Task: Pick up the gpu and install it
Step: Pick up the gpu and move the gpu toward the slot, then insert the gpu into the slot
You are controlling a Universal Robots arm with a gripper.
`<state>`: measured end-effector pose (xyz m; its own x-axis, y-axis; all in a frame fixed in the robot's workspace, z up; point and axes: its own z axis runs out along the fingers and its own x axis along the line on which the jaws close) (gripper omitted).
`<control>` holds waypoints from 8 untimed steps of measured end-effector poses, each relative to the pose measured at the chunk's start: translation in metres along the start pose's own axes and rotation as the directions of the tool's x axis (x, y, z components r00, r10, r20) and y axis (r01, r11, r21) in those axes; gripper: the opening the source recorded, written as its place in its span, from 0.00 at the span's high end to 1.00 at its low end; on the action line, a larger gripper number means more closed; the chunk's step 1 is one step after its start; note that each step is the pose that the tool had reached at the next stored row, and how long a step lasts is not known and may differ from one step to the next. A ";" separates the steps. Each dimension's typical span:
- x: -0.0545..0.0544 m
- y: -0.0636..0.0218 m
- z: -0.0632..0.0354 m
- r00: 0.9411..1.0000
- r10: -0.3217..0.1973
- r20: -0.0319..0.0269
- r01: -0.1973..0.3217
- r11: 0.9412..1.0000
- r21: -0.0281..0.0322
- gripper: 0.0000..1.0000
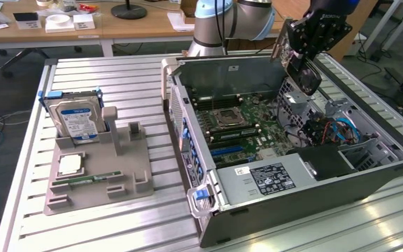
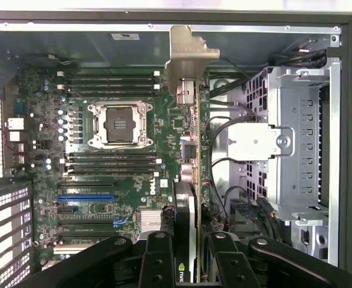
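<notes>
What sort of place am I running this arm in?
Probably a robotics lab: an open computer case on a slotted metal table, a parts fixture with a hard drive, and cluttered wooden desks behind.

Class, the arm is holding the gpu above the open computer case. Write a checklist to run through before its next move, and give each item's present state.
1. gpu gripped in the claw: ok.
2. Computer case open, motherboard exposed: ok.
3. Blue slot on the motherboard empty: ok.
4. gpu directly over the blue slot: not ok; it hangs to one side, nearer the drive cage.
5. Cables beside the drive cage clear of the gpu's way down: cannot tell.
</notes>
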<state>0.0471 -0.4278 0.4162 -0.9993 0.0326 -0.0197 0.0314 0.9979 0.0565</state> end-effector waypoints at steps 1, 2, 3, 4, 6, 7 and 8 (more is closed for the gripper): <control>0.000 0.0000 0.0000 1.000 0.000 0.000 0.000 1.000 0.000 0.73; 0.000 0.0000 0.0000 1.000 0.000 0.000 0.000 1.000 0.000 0.73; -0.002 0.0001 0.0000 1.000 0.000 0.000 0.000 1.000 0.000 0.73; -0.002 0.0001 0.0000 1.000 0.000 0.000 0.000 1.000 0.000 0.73; -0.002 0.0001 0.0001 1.000 0.000 0.000 0.000 1.000 0.000 0.73; -0.002 0.0001 0.0001 1.000 0.000 0.000 0.000 1.000 0.000 0.73; -0.002 0.0001 0.0000 1.000 0.000 0.000 0.000 1.000 0.000 0.73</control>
<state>0.0490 -0.4278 0.4162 -0.9993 0.0325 -0.0198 0.0314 0.9979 0.0565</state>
